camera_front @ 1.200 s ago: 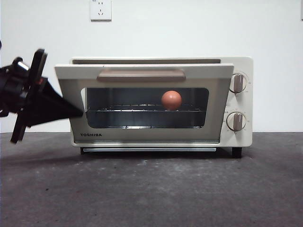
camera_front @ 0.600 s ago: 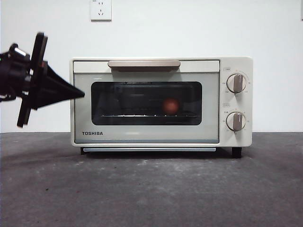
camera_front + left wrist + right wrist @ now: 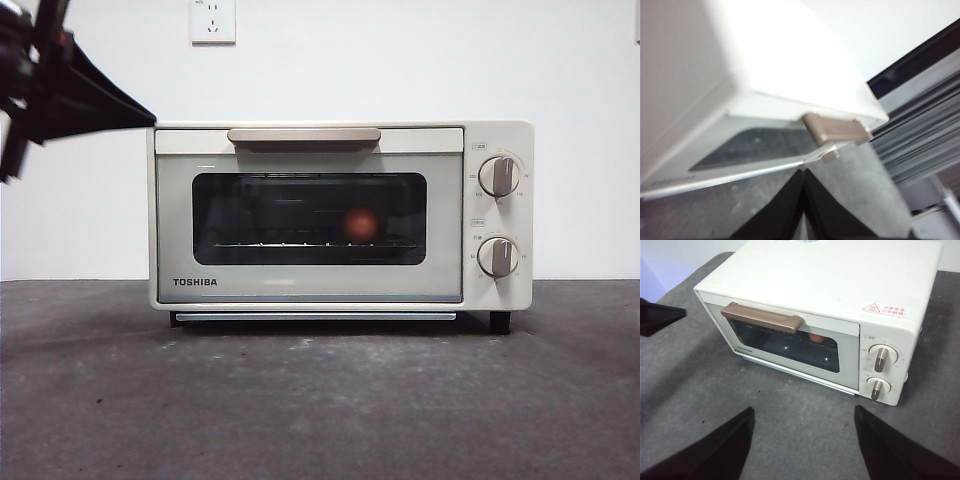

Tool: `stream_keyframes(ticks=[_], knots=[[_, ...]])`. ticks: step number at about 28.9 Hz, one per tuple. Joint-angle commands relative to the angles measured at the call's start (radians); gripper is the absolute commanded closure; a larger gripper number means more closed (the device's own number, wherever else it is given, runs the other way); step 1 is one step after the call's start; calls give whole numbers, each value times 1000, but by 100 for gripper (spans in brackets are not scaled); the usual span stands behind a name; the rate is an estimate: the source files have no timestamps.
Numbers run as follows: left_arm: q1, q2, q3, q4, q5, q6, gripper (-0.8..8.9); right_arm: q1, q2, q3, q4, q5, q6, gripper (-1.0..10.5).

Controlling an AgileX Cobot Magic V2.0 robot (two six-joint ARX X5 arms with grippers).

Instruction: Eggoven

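The egg (image 3: 361, 224) is sitting inside the closed oven (image 3: 340, 215), task seemingly complete; left pincer (image 3: 804, 172) closed and empty, right pincer (image 3: 802, 415) open

You see the cream boxy TOSHIBA toaster oven (image 3: 805, 295) on the grey tabletop (image 3: 700, 390), door closed, the small reddish-brown egg (image 3: 816, 337) behind its glass. Your right claw (image 3: 802, 440) hangs wide apart, holding nothing.

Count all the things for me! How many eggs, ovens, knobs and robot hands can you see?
Egg, behind the oven window: 1
Oven: 1
Knobs, upper knob and lower knob: 2
Robot hands, left hand shut, right hand open: 2
Total: 6
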State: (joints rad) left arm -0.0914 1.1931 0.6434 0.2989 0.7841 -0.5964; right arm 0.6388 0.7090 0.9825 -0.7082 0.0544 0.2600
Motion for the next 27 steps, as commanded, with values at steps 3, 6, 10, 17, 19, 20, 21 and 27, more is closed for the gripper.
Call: stream_keyframes(ticks=[3, 6, 10, 17, 19, 20, 21, 27], knots=[[-28, -204, 12, -269, -139, 237, 806, 8, -11, -89, 119, -5, -11, 660], [-39, -332, 12, -402, -224, 304, 806, 8, -40, -182, 245, -6, -11, 687], [-40, -477, 12, -532, -331, 351, 806, 8, -90, -345, 457, -40, -13, 763], [-40, -659, 13, -706, -379, 408, 806, 8, -160, -587, 710, -51, -13, 943], [-40, -690, 13, -748, -395, 422, 806, 8, -164, -629, 734, -55, -12, 943], [-40, -703, 13, -766, -406, 426, 806, 8, -164, -642, 739, -55, -10, 943], [-40, -713, 12, -780, -410, 428, 806, 8, -164, -650, 739, -55, -10, 943], [-40, -728, 13, -822, -410, 420, 806, 8, -164, -652, 763, -53, -10, 943]])
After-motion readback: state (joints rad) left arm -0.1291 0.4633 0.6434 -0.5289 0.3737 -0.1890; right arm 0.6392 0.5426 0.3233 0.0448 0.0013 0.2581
